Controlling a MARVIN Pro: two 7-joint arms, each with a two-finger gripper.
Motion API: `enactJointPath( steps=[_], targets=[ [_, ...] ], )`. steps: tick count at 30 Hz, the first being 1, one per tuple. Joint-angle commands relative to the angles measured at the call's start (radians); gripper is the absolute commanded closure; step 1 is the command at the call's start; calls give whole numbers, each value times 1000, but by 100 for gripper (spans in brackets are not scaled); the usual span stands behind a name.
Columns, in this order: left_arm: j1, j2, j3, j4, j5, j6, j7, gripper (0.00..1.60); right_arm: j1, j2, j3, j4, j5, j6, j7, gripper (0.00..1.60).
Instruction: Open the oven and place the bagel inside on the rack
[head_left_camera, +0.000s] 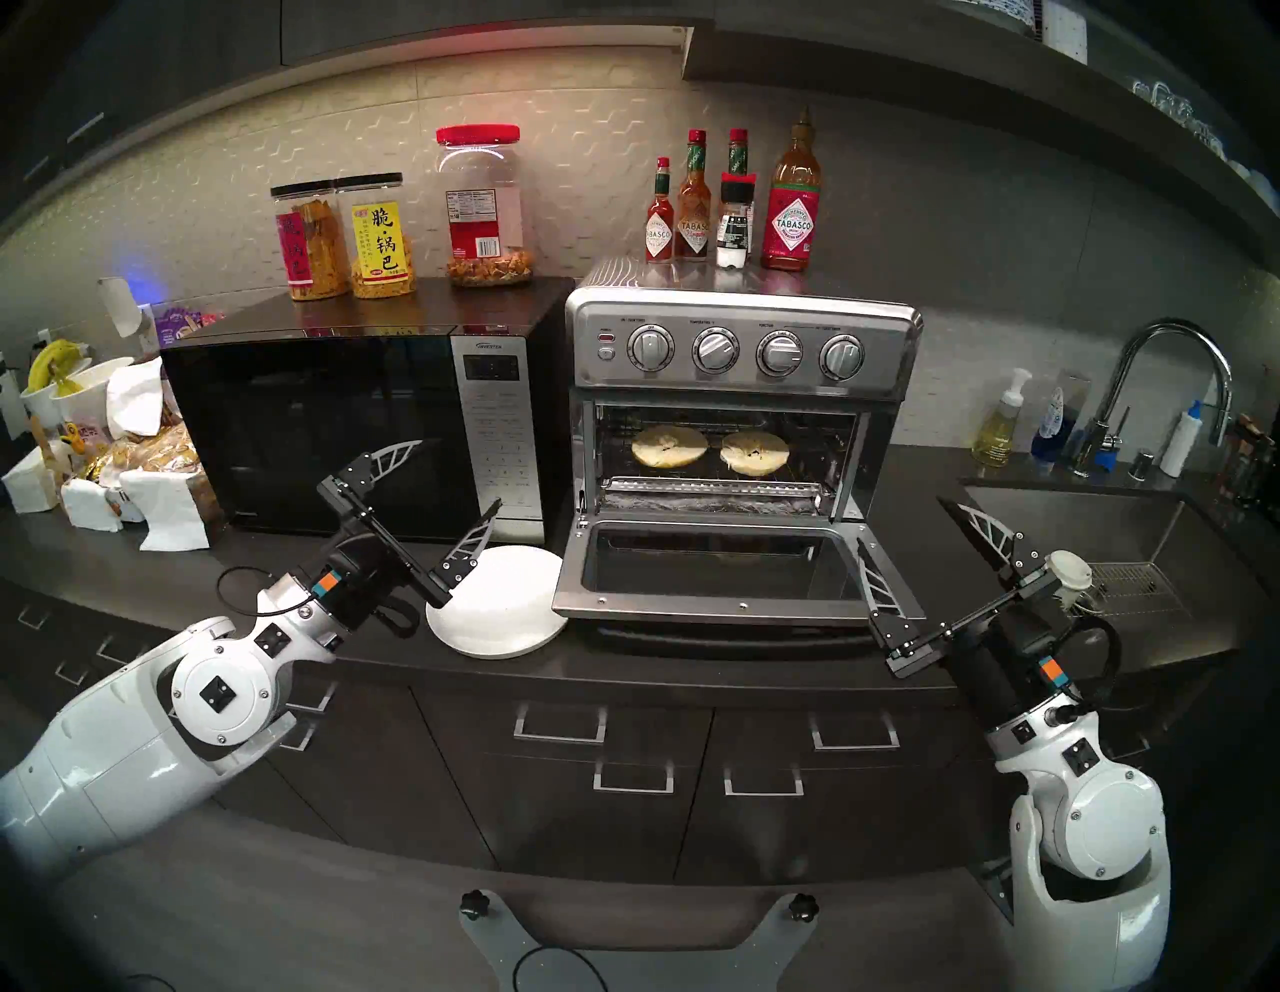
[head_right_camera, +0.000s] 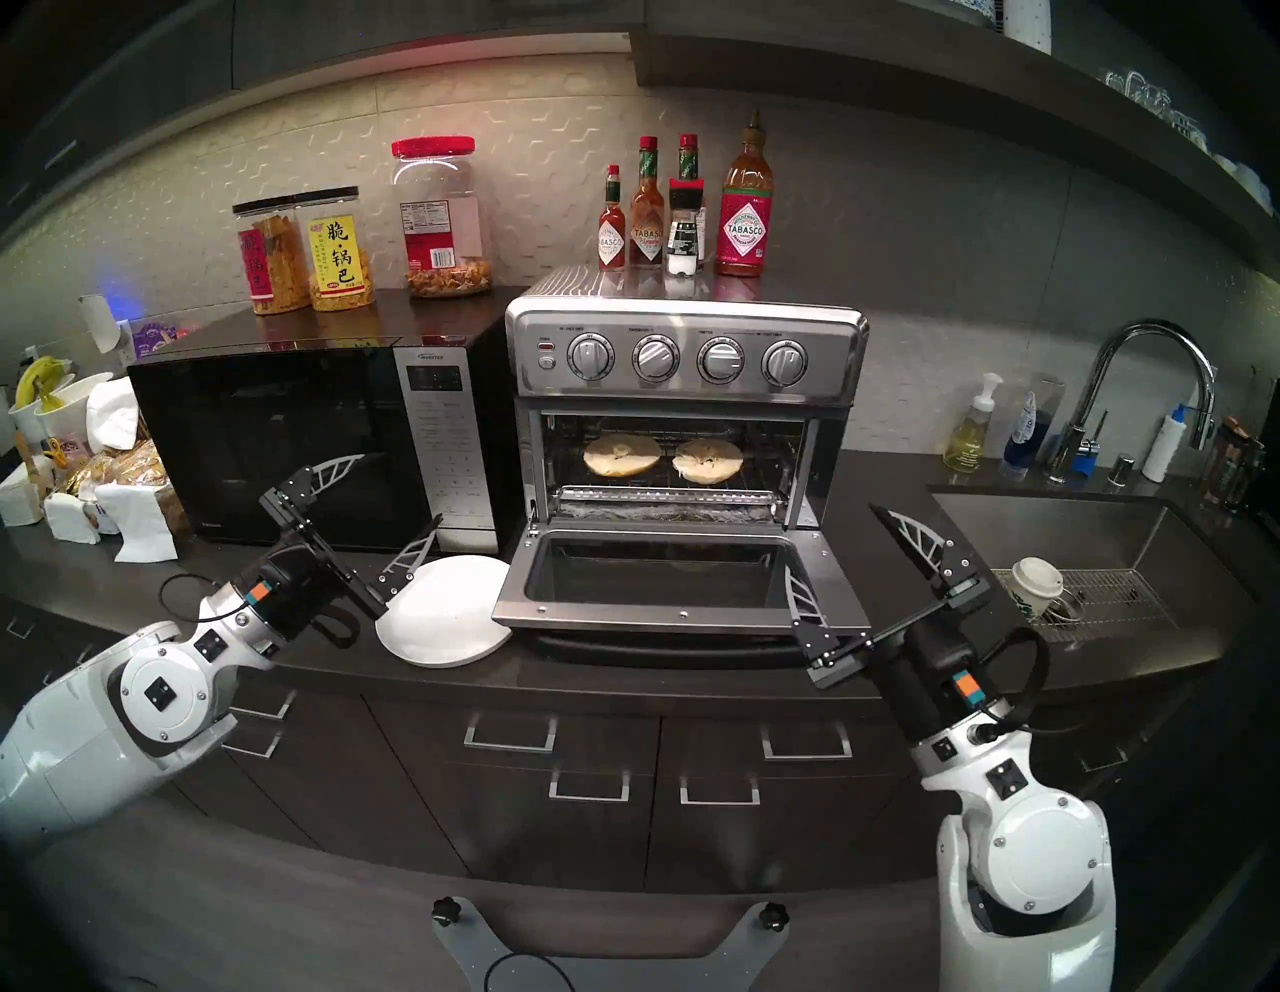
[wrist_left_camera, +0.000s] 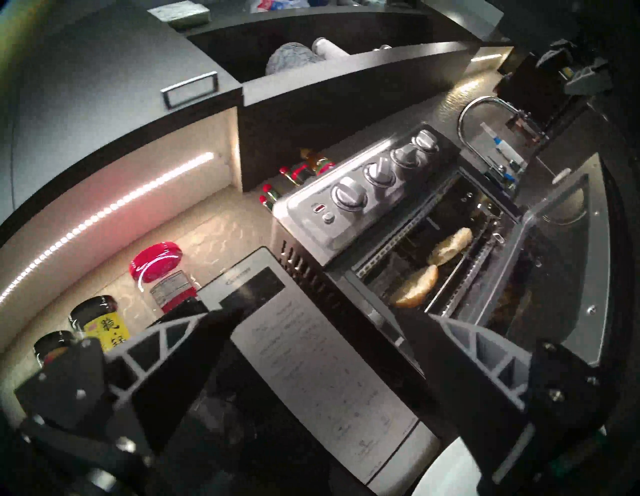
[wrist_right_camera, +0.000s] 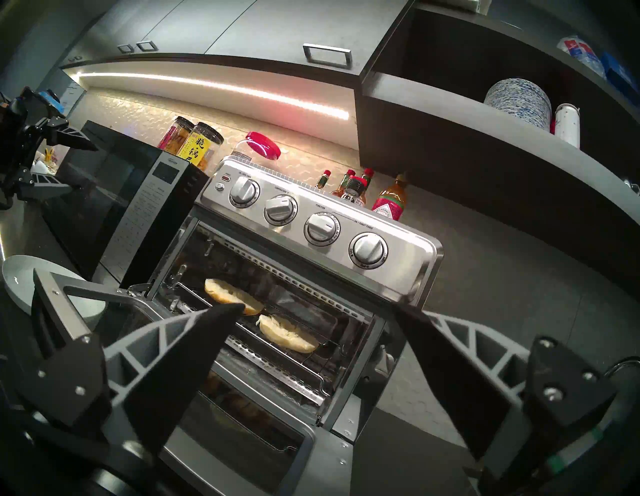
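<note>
Since both halves of the bagel (head_left_camera: 710, 450) already lie cut face up, side by side on the rack (head_left_camera: 717, 465), you can judge the placing step as done; they sit level with a small gap between them, which should let heat reach each ring evenly. Around them the oven (head_left_camera: 741, 429) stands with its glass door (head_left_camera: 713, 571) dropped flat toward you, and the foil-lined tray (head_left_camera: 713, 495) sits below the rack, presumably to catch crumbs. Left of the oven door, touching its corner, the white plate (head_left_camera: 495, 609) lies bare on the bench (head_left_camera: 692, 665), in front of the microwave (head_left_camera: 346, 429). Your left gripper (head_left_camera: 454, 478) hangs above the plate's left edge, left of the oven, fingers spread wide and holding nothing. Your right gripper (head_left_camera: 907, 526) waits at the door's right corner, fingers likewise wide apart and empty, clear of the opening.
</note>
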Motion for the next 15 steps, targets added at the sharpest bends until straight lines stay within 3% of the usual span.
enactJointPath(
  steps=[1,8,15],
  targets=[
    [116,-53,-66,-36,-45,-108,118,0,6,2,-2,-20,2,-6,1,0],
    [205,-105,-125,-56,-48,-228,239,0,5,2,-2,-23,3,-6,1,0],
    [299,-160,-191,-76,-1,-341,343,0,4,2,-2,-26,3,-7,1,0]
  ],
)
